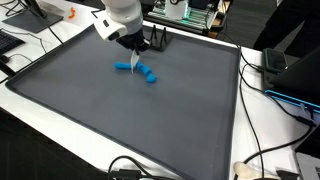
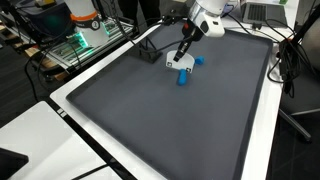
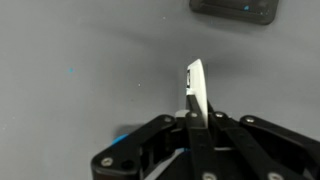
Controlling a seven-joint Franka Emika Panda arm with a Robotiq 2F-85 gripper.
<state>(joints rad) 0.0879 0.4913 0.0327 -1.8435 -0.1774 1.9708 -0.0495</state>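
Pincer: jaws closed tight on a thin white flat piece. In the wrist view, low centre of the frame, the piece stands on edge out of the fingertips and tilts slightly rightward. Dark marking on its near face, too small to read.

In both exterior views the pincer hangs point-down just over the dark mat. It sits in the upper middle of both frames. The white flat piece shows as a pale patch at the fingertips, close to the mat; cannot tell whether it touches.

Blue pieces: two short ones lying on the mat just beside and below the pincer, near each other. One shows as a blue blur at the lower left of the wrist view, behind the fingers.

Black object: near the mat's far edge, just past the pincer. It is seen as a dark box at the top right of the wrist view.

The mat covers most of the white worktop. Cables trail over the worktop at the right of the frame.
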